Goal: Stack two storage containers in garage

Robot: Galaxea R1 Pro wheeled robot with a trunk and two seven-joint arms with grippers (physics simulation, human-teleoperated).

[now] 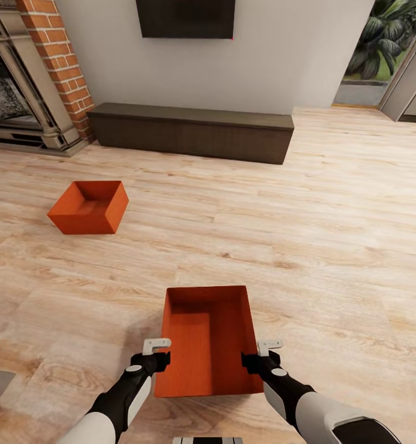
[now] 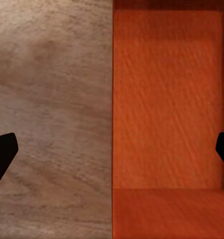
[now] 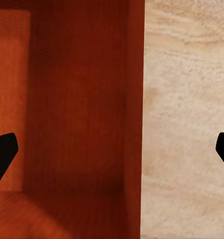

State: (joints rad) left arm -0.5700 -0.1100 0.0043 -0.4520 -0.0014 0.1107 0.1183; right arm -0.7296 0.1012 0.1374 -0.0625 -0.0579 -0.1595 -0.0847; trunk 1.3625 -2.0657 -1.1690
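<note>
The near orange-red bin (image 1: pixel 209 339) sits on the light wood floor (image 1: pixel 331 246); the left tool (image 1: pixel 156 354) and right tool (image 1: pixel 262 356) straddle its side walls, wide open, holding nothing; the other bin (image 1: pixel 89 206) lies near the brick fireplace (image 1: pixel 53 61).

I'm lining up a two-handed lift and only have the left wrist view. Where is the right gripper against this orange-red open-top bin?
Observer: The right gripper is open and straddles the right wall of the near orange-red rectangular bin.
Operator: And the second bin?
Observer: The other orange-red bin sits ahead to the left on the light wood plank floor, near the red brick fireplace.
Operator: Anything in it?
Observer: It looks empty.
</note>
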